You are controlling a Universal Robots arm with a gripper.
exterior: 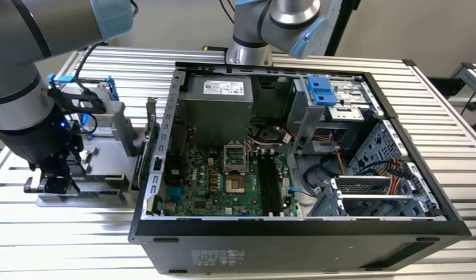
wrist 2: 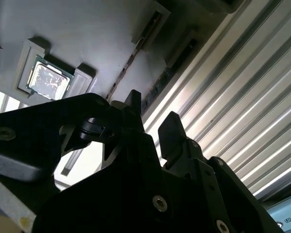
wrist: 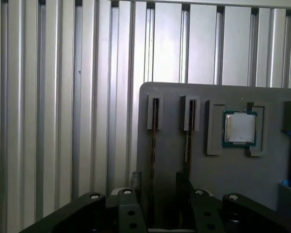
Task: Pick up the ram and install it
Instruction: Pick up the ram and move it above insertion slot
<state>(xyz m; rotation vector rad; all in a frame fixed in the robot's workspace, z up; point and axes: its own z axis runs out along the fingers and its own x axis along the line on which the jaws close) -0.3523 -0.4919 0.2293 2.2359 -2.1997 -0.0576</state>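
The ram [wrist: 153, 145] is seen standing on its long edge in a narrow slot of a grey holder [wrist: 170, 141], which rests on the slatted metal desk [wrist: 63, 97]. Its long axis is laid along that slot and runs straight toward the pincer [wrist: 158, 183]. In the first wrist view the thin top edge of the stick is lined up with the gap between the two fingers [wrist: 184, 191]. The pincer is poised right over the near end of the stick. Its fingers are parted with a plain gap between them, and nothing is gripped. Whether the pads are already down on either side of the board cannot be told.

A second slot is cut just beside the first and parallel to it, with something dark lodged in it. One finger is judged to have little room between the two slots. A square silver processor chip [wrist: 240, 128] is seated in its own recess further along the holder, well apart from the fingers.

In the exterior view an open computer case [exterior: 300, 146] is placed just beside the holder, toward the exterior view's right. Long black memory slots [exterior: 270, 184] are seen on the green board inside it. The case's near wall stands between the holder and those slots.
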